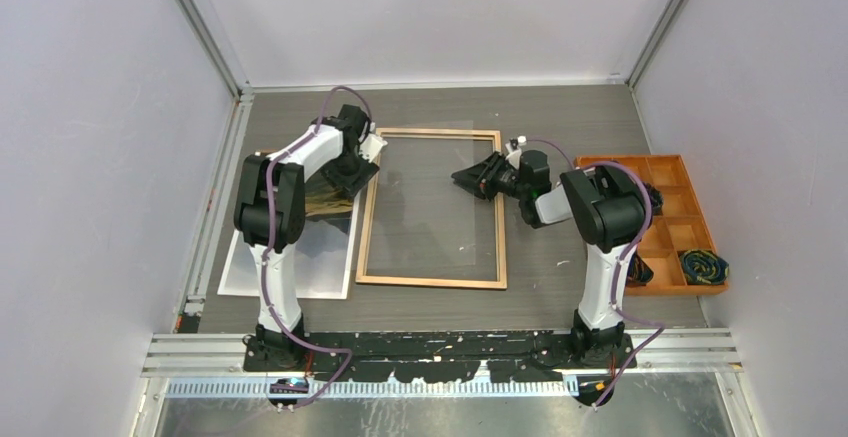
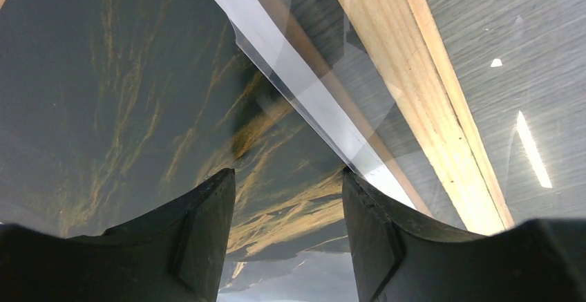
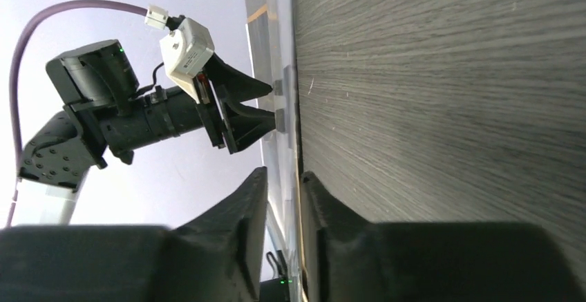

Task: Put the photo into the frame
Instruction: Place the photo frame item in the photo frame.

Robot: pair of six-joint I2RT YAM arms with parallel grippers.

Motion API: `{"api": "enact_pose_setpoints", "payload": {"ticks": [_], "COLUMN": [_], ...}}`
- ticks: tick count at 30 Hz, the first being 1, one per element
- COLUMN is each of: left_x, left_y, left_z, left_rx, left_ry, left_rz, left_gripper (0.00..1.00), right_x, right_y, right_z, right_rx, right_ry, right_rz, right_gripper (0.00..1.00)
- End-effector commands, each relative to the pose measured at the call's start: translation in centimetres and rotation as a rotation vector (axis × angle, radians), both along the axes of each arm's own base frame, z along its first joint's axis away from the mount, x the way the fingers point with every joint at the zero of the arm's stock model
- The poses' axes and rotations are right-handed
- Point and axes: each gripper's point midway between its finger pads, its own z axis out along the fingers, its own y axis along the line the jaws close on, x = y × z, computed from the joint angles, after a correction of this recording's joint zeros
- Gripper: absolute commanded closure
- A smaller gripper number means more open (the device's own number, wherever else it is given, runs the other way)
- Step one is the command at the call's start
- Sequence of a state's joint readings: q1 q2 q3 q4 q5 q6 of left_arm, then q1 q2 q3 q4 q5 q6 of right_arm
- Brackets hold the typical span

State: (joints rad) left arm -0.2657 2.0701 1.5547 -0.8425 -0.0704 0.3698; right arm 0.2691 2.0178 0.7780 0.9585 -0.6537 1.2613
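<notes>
The frame (image 1: 365, 237) lies wood side up in the middle of the table, and its pale wood rail (image 2: 414, 95) also shows in the left wrist view. A clear pane (image 1: 430, 197) sits over it, its edge (image 2: 359, 60) reaching across the photo's white border. The photo (image 1: 328, 202) lies face up left of the frame, dark with gold streaks (image 2: 124, 95), its near part pale. My left gripper (image 1: 355, 172) hangs open just above the photo (image 2: 289, 172) with nothing between its fingers. My right gripper (image 1: 462, 177) straddles the pane's edge (image 3: 283, 53), jaws narrow (image 3: 283, 172); contact is unclear.
An orange compartment tray (image 1: 690, 172) stands at the right, holding coiled cords (image 1: 703, 267). A brown board corner (image 1: 262, 154) peeks out behind the photo. The right wrist view shows the left gripper (image 3: 273, 101) pointing at the pane. Walls close in the table on three sides.
</notes>
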Motion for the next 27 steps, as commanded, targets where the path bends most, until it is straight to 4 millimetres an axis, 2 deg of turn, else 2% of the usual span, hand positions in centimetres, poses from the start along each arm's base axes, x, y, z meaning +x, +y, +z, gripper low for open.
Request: {"api": "enact_pose_setpoints", "payload": {"ticks": [1,2,5,9,13,20,27], "left_x": [0.2,0.3,0.9,2.0,3.3,3.0,2.4], "left_y": [0.3,0.1,0.1,0.7,1.7,1.6,0.8], "left_z": [-1.6,-1.2,0.7,3.4,4.9,4.2,3.5], "left_rx": [0.011,0.003,-0.019,-0.059,-0.079,-0.089,-0.128], "left_ry": [0.013,0.007,-0.023,-0.06,-0.095,-0.075,-0.046], "left_rz": [-0.005,-0.006,0.0,0.037,0.081,0.092,0.095], "left_gripper": [0.4,0.4,0.39,0.36,0.33,0.32,0.34], "right_x": [0.5,0.4,-0.2,-1.4,-2.8,-3.3,-2.2], "right_y": [0.5,0.4,-0.3,-1.5,-2.4,-4.2,-5.3], "right_z": [2.3,2.6,2.8,2.9,2.0,1.4,1.9], "right_rx": [0.009,0.0,-0.049,-0.158,-0.246,-0.31,-0.319], "right_ry": [-0.088,-0.094,-0.093,-0.101,-0.06,-0.042,-0.055], "right_rz": [0.027,0.025,0.011,0.008,0.026,0.019,-0.021], "right_gripper": [0.8,0.89,0.99,0.99,0.99,0.99,0.99]}}
